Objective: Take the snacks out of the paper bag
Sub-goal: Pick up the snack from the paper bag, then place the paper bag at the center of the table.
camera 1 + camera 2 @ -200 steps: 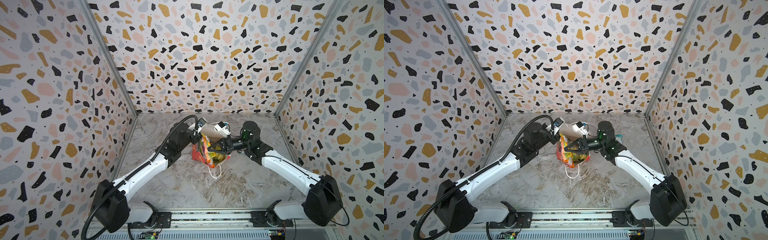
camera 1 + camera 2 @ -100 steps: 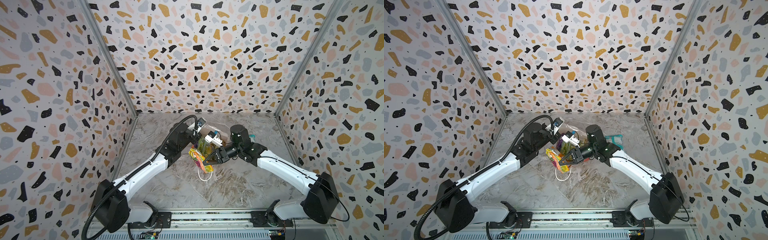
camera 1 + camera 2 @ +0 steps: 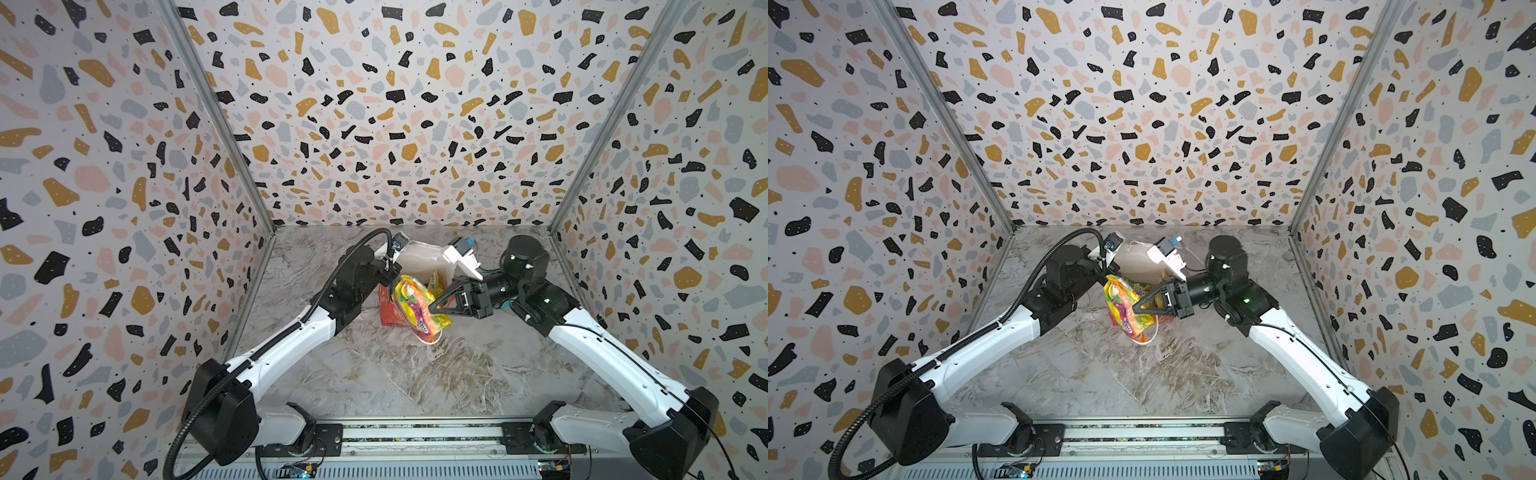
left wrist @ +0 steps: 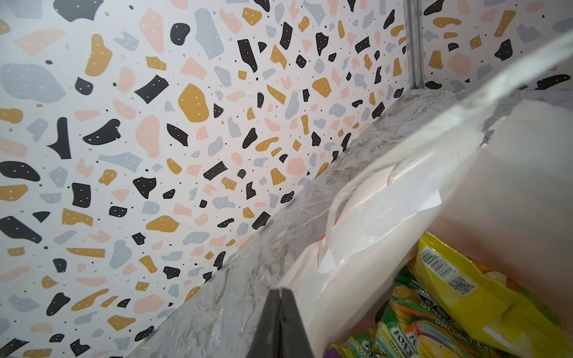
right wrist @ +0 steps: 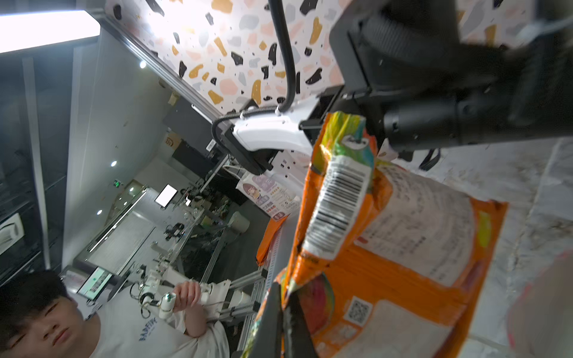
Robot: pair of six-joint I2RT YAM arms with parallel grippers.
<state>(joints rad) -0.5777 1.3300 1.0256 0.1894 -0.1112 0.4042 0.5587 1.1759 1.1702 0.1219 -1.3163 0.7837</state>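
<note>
The red paper bag (image 3: 386, 316) stands mid-table with its white inside (image 3: 1136, 262) facing up. My left gripper (image 4: 280, 289) is shut on the bag's rim at its left side. My right gripper (image 5: 282, 297) is shut on an edge of an orange snack packet (image 5: 403, 263), which hangs over the bag's front (image 3: 415, 307). More snacks lie inside the bag: a yellow packet (image 4: 465, 294) and green-yellow FOX'S packets (image 4: 403, 328). A teal packet (image 3: 505, 304) peeks out on the table behind my right wrist, mostly hidden.
A white cord handle (image 3: 432, 338) of the bag hangs over the marble table (image 3: 415, 382) in front of it. Terrazzo-patterned walls (image 3: 395, 124) close in the back and both sides. The arms' base rail (image 3: 415, 432) runs along the front edge.
My right gripper swung left and toward the front with the orange packet, then came back to the right. The left gripper has stayed on the bag's rim.
</note>
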